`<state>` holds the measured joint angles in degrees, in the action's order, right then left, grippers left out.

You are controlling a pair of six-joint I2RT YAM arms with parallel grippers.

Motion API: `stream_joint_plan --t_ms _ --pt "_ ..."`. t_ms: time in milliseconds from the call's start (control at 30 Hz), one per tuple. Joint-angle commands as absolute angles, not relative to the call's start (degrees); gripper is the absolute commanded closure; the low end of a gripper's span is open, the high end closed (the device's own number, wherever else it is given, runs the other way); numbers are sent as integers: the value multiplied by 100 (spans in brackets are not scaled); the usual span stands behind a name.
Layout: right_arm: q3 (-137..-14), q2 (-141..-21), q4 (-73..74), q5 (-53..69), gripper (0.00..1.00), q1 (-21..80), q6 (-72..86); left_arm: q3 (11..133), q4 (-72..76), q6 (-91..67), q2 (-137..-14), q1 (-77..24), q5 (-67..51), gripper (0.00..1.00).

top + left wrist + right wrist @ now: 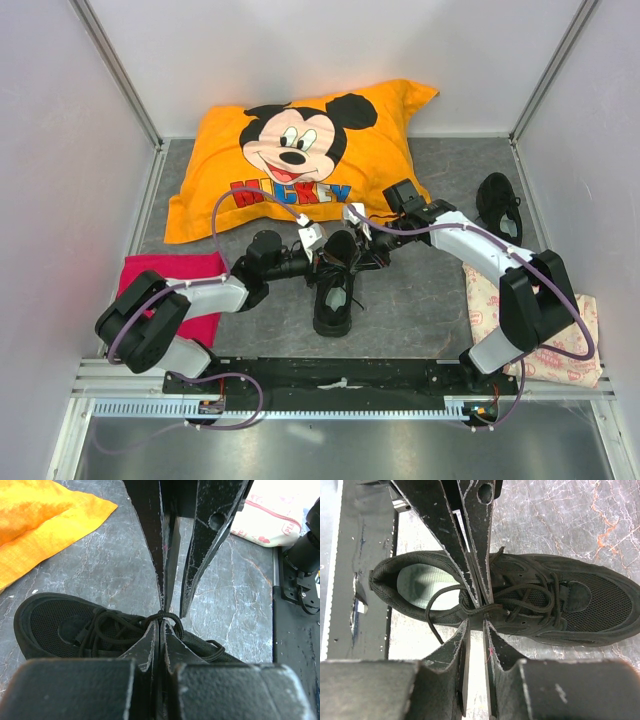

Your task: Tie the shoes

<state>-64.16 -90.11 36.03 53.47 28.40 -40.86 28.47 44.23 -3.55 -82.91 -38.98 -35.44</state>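
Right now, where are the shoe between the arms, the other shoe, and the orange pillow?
shoe between the arms (333,312): overhead view, on its near end.
other shoe (496,198): overhead view, on its black upper.
orange pillow (300,150): overhead view, on the cartoon face.

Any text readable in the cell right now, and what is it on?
"MICKEY": on the orange pillow, a cable crossing part of it.
Pink lettering on the white cloth: too blurred to read.
Shoes: no markings visible.
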Motion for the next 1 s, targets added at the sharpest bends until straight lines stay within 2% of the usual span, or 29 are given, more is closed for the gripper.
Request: stream_joint_plan --t_ms 0,967 --pt "-6355 -8921 3568 5423 77 2848 -4474 3059 4491 -132 -8385 -3867 -3770 98" --pt "-6688 -9167 3331 5326 74 2786 -4017 3120 4465 -44 -8437 -3823 -4025 99"
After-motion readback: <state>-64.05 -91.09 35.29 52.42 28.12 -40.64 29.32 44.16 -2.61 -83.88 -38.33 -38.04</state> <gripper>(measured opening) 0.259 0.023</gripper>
